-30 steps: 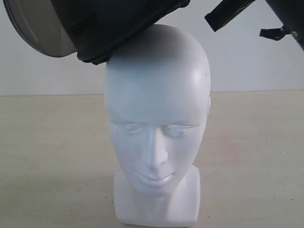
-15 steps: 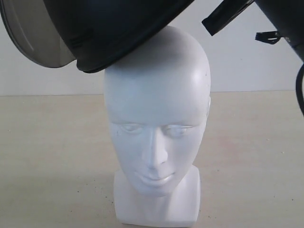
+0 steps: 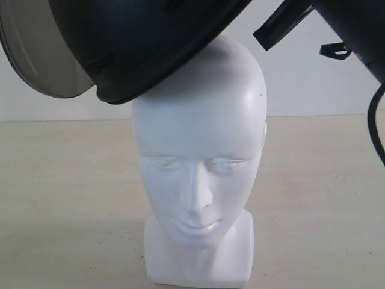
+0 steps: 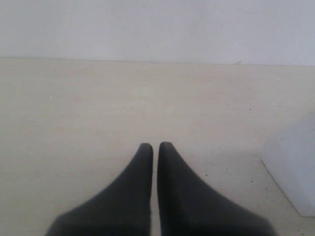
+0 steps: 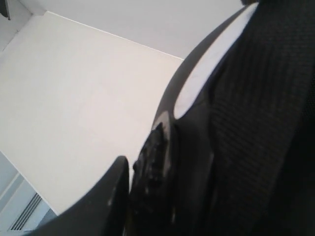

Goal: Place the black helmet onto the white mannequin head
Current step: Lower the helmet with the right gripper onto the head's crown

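The black helmet point(image 3: 150, 42) fills the upper left of the frame, tilted, with its smoky visor point(image 3: 42, 54) at far left and its rim touching the crown of the white mannequin head point(image 3: 198, 156). The head stands upright at centre on the beige table point(image 3: 66, 198). A black robot arm point(image 3: 355, 30) enters at upper right.

A plain white wall point(image 3: 313, 78) rises behind the pale wood-grain tabletop point(image 3: 60, 198).
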Controlling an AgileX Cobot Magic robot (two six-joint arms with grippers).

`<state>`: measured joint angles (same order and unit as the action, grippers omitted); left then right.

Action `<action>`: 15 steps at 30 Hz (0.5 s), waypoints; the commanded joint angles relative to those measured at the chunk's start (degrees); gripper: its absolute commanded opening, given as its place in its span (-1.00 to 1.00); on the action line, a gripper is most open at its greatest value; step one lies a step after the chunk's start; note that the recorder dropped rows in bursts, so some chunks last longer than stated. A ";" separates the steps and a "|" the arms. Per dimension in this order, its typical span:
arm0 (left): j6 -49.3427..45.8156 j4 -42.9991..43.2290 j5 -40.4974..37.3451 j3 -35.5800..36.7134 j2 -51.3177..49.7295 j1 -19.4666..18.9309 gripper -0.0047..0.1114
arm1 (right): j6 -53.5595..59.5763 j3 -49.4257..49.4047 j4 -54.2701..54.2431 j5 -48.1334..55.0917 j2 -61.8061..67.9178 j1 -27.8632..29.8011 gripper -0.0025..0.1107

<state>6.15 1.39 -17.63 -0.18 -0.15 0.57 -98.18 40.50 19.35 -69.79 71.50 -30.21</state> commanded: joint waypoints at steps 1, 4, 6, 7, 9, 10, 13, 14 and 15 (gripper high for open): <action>-0.17 -0.28 0.04 0.18 0.15 -0.02 -0.84 | 5.21 -0.64 -0.51 5.43 0.03 0.49 -0.96; -0.17 -0.28 0.04 0.18 0.15 -0.02 -0.84 | 5.87 -0.64 -0.80 7.28 0.03 0.49 -0.96; -0.17 -0.28 0.04 0.18 0.15 -0.02 -0.84 | 6.35 -0.64 -1.64 7.98 0.03 0.49 -0.96; -0.17 -0.28 0.04 0.18 0.15 -0.02 -0.84 | 6.79 -0.64 -1.91 7.83 0.03 0.49 -0.96; -0.17 -0.28 0.04 0.18 0.15 -0.02 -0.84 | 7.50 -0.50 -3.03 7.83 0.03 0.49 -0.96; -0.17 -0.28 0.04 0.18 0.15 -0.02 -0.84 | 7.50 -0.50 -3.24 8.65 0.03 0.49 -0.96; -0.17 -0.28 0.04 0.18 0.15 -0.02 -0.84 | 7.50 -0.50 -3.02 9.31 0.03 0.49 -0.96; -0.17 -0.28 0.04 0.18 0.15 -0.02 -0.84 | 7.50 -0.50 -2.87 10.81 0.03 0.49 -0.96; -0.17 -0.28 0.04 0.18 0.15 -0.02 -0.84 | 7.13 -0.64 -2.61 11.58 0.03 0.49 -0.96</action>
<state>6.15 1.39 -17.63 -0.18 -0.15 0.57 -94.89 40.38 18.11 -61.55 72.23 -30.42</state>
